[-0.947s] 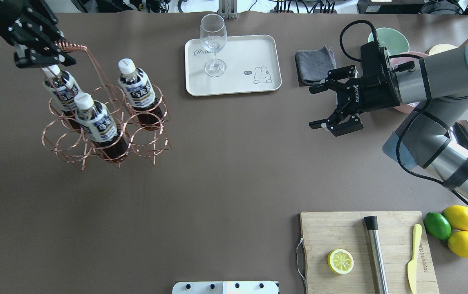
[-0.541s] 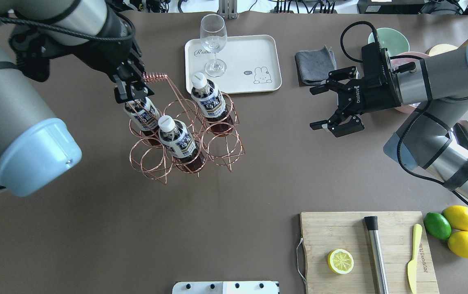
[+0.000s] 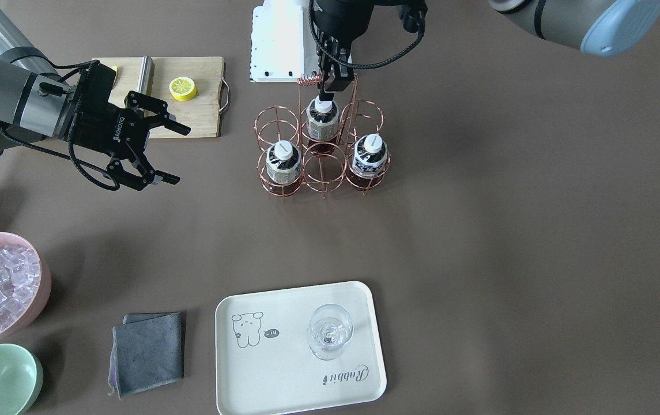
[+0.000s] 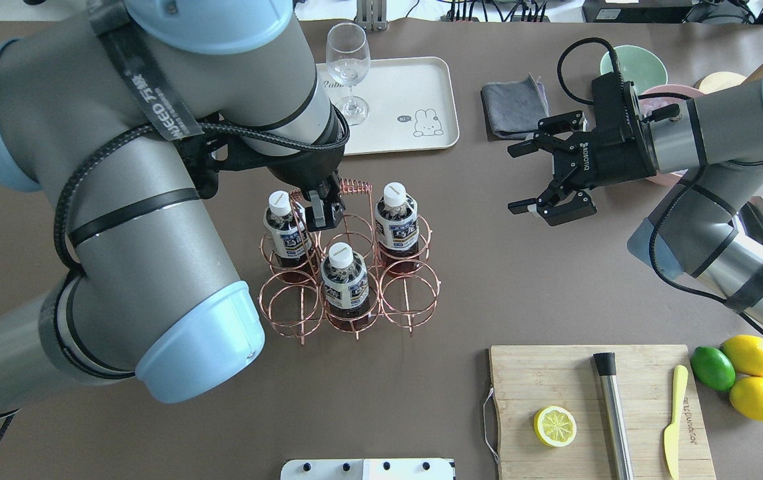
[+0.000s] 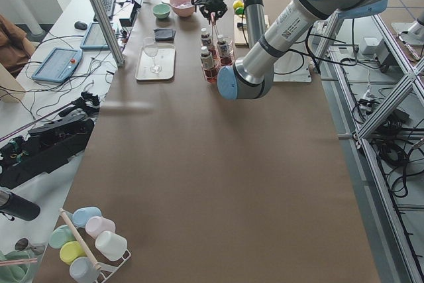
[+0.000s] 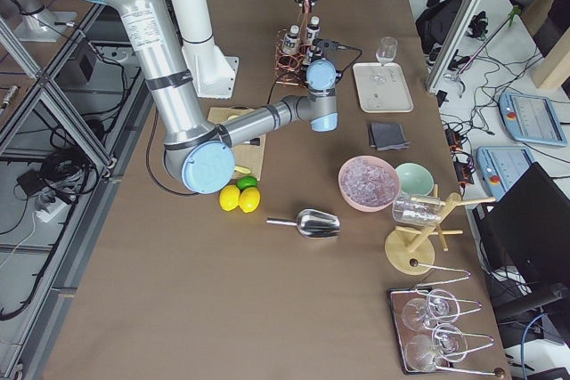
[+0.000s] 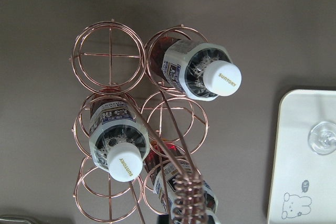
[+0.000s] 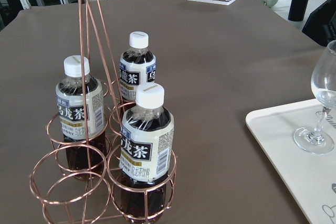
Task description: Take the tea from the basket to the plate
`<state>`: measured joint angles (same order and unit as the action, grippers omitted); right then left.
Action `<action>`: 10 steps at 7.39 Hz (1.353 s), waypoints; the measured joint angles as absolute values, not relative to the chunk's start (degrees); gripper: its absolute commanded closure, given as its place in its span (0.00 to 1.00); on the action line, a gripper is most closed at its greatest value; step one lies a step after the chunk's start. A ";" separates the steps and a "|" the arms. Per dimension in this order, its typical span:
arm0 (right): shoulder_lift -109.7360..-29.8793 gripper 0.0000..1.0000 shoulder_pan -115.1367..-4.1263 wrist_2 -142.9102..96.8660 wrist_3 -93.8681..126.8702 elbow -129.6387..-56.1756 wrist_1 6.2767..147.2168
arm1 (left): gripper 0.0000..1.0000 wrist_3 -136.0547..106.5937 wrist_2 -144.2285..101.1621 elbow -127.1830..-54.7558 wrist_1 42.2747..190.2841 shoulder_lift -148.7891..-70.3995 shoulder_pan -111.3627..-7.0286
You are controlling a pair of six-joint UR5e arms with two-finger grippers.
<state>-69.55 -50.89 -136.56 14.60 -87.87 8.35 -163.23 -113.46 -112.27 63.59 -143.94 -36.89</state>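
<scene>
Short of the plate (image 4: 421, 80), the tea (image 4: 346, 283) stands in the basket (image 4: 320, 301), whose handle the left gripper (image 4: 324, 210) clamps while the right gripper (image 4: 518, 179) hangs spread apart; a jerky release could rock the wire frame and topple bottles.

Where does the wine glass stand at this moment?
In the overhead view the wine glass stands upright on the left half of the plate, near the script, beyond the basket.
</scene>
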 measured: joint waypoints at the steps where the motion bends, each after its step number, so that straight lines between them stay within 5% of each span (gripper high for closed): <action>1: -69.55 0.00 -50.89 -136.53 14.59 -87.88 8.35 | 1.00 -163.74 -112.56 -111.76 63.63 -144.45 -35.51; 10: -69.25 0.01 -50.68 -136.61 14.63 -87.97 7.37 | 1.00 -164.79 -110.74 -107.76 63.63 -147.89 -32.79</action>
